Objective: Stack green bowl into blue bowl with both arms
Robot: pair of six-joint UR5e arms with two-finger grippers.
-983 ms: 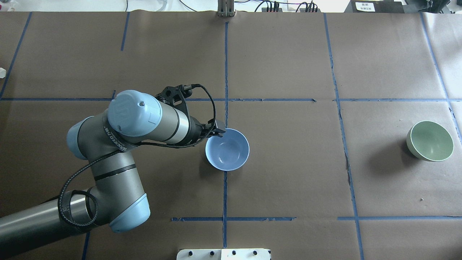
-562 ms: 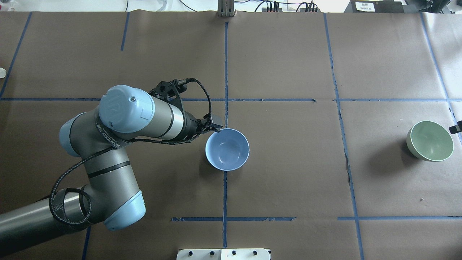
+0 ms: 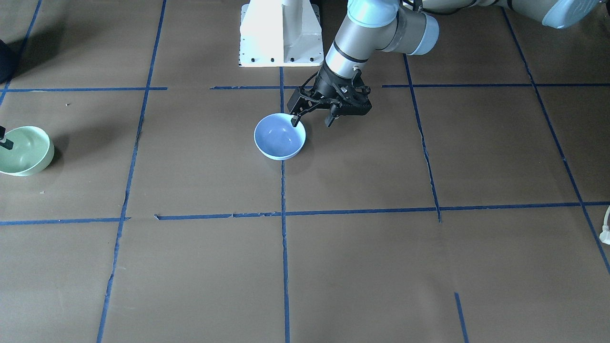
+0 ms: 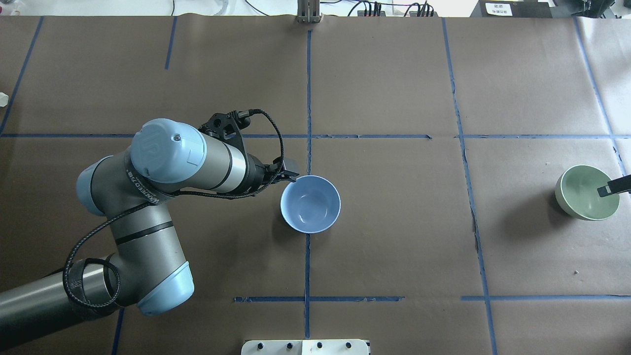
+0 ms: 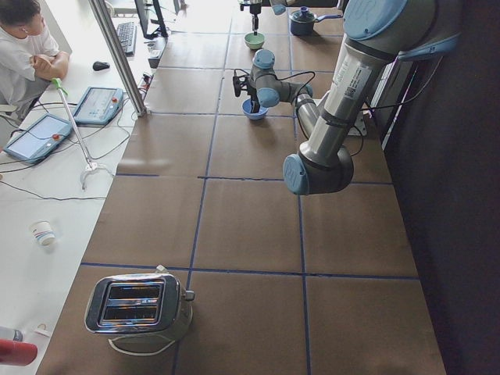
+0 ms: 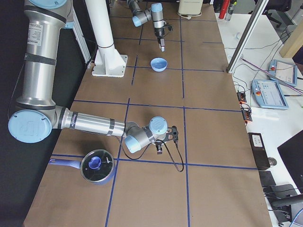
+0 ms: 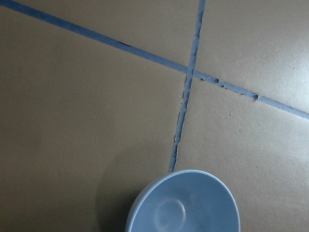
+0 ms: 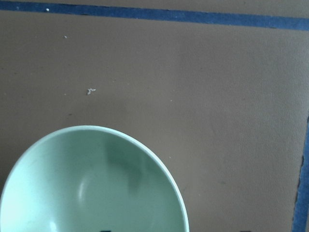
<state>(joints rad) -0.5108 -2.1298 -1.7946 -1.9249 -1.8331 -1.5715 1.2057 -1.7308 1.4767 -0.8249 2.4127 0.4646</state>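
A pale periwinkle-blue round plastic bowl [image 4: 310, 204] sat upright near the middle of the brown paper-covered bench [image 4: 394, 236], on one of the blue tape lines [image 4: 306, 266] that ran from the near edge to the far edge. The left arm [image 4: 148, 207] reached in from the robot's left. Its black two-finger left pincer [image 3: 312, 121] hung at the bowl's left rim with its jaws spread apart and nothing between them. In the front-facing view one fingertip lay over the rim, on the inside of the bowl, and the other hung outside it. Whether either finger touched the bowl could not be told. The left wrist view showed the blue bowl's bare inside just below the camera.

A pale mint-green round glossy plastic bowl [image 4: 586, 192] stood upright far out on the robot's right, well apart from the blue one. Only one black finger of the right pincer [image 4: 612, 188] showed, coming in from the right edge and lying over the green bowl's right rim. That pincer was spread wide. The right wrist view looked down into the green bowl.

A white pedestal base [image 3: 281, 33] stood at the near edge of the bench, in line with the blue bowl.
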